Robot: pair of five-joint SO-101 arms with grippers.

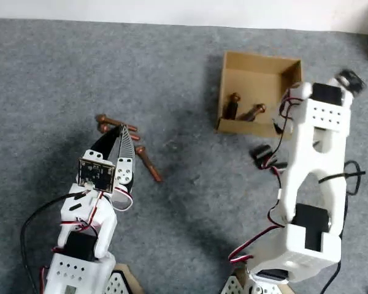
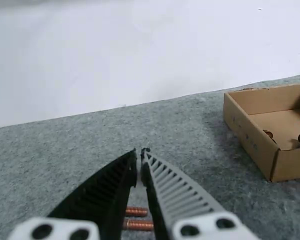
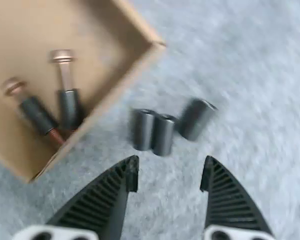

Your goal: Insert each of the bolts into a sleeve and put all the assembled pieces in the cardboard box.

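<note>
Bolts (image 2: 137,225) lie loose on the grey mat (image 1: 190,202) directly beneath the left gripper (image 2: 141,155). 2 copper shafts show through the slit between its fingers, lying crosswise to them. Its jaws are pressed almost together, with nothing visibly pinched at the tips. In the high view 1 more bolt (image 1: 148,164) lies just beside that gripper, head toward it and shaft slanting off toward the centre of the mat. The left arm is the nearer one to every loose bolt, and it leans low and forward over them. The right gripper (image 3: 170,165) hangs with its jaws spread wide and empty, pointing at 3 dark sleeves (image 3: 164,134) lying just ahead. 2 of them touch side by side and the third is tilted beside them, and all 3 have their long axes running roughly away from the fingers. I judge that the right arm could close on one of them with little turning. Beyond the sleeves sits the cardboard box (image 3: 140,65), holding 2 assembled pieces (image 3: 67,107).
</note>
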